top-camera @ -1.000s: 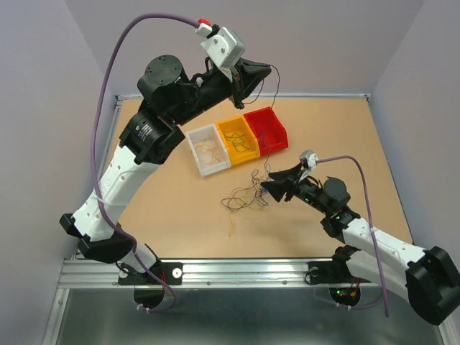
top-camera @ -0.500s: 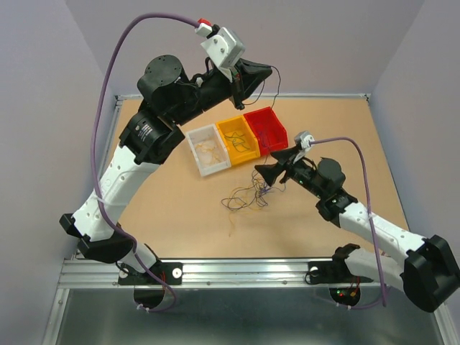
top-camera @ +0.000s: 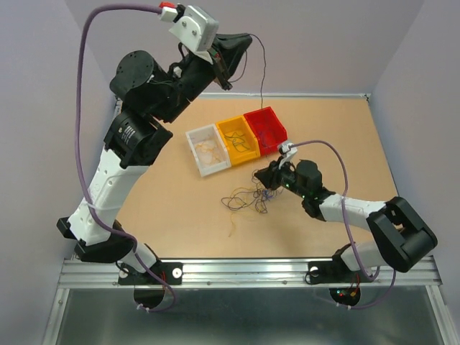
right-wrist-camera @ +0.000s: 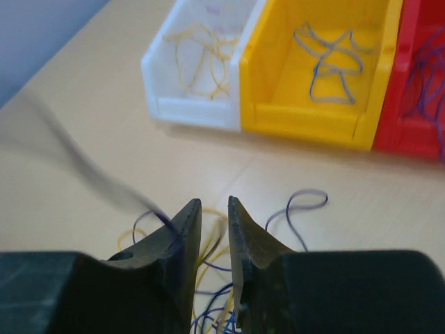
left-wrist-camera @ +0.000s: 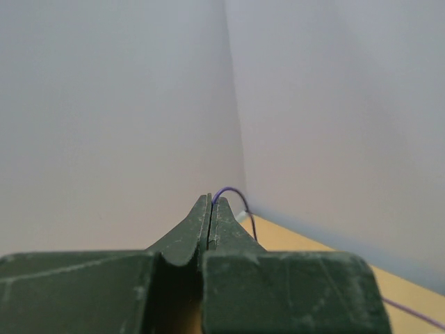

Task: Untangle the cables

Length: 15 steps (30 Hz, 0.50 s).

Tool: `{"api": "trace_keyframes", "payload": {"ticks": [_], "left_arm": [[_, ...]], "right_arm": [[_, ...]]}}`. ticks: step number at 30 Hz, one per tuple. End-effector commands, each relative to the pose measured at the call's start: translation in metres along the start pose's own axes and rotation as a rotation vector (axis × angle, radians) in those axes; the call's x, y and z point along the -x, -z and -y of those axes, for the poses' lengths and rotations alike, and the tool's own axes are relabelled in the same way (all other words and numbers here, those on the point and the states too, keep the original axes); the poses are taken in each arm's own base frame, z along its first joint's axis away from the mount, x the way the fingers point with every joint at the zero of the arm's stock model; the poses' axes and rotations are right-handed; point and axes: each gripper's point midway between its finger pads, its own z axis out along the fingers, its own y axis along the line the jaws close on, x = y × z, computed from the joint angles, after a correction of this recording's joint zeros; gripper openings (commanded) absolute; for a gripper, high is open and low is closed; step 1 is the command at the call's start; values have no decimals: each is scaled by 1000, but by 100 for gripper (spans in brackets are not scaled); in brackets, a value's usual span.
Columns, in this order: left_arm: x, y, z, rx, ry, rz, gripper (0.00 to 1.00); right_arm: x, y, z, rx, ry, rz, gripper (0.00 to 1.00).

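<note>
Pulling upward is where we see the danger. Our left gripper (top-camera: 246, 37) is high above the table (top-camera: 359, 136), its jaws pressed flat together on a dark purple wire (left-wrist-camera: 232, 188) that trails down toward the tangle of cables (top-camera: 246, 198), which lies on the table just in front of the bins. If that strand is knotted into the others, more lift could drag the whole clump up, or the hair-thin wire could slip out of the pinch.

Our right gripper (right-wrist-camera: 214, 209) sits low at the tangle's edge, its fingers only narrowly apart. Closing there could catch several strands at once, or trap the very wire we are pulling and tighten the knot. A sideways nudge could also push loose wires against the white bin (right-wrist-camera: 195, 104), yellow bin (right-wrist-camera: 306, 118) or red bin (right-wrist-camera: 407, 136), which already hold sorted strands.

We cannot tell whether any strand lies between the right fingers. A blurred dark streak crosses that wrist view, the crossings inside the clump are too fine to read, and the left wrist view shows mostly wall.
</note>
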Motion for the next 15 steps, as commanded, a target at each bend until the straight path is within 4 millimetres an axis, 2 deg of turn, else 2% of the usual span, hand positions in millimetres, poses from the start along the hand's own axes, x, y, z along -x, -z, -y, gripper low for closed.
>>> {"api": "trace_keyframes", "payload": {"ticks": [1,5,7,8,9,10,12,13,14,15], "left_arm": [[71,22,-39,213,-58,186,0],[73,36,-61,335,-81,192,0],[69,38,-59,328,-91,194,0],[56,38,-55,305,-101,162,0],[55,37,-50,279,-107,172,0],[43,35,-40,225,-111,154,0],[32,34,-33,184,-112,136,0],[29,36,-31,178,-109,131,0],[14,34,-30,174,-111,100,0],[6,32,-25,145,-117,86,0]], "right_arm": [[-29,10,0,2,-62,9,27],[-50,19,8,-52,-119,-25,21],[-51,26,13,-87,-140,-12,9],[-54,30,13,-92,-150,-12,6],[-52,32,11,-85,-148,-7,7],[-48,37,7,-69,-148,8,20],[-40,42,2,-50,-143,30,51],[-28,47,-4,-36,-135,69,62],[-23,50,-5,-36,-131,84,77],[-20,52,-4,-47,-131,86,80]]}}
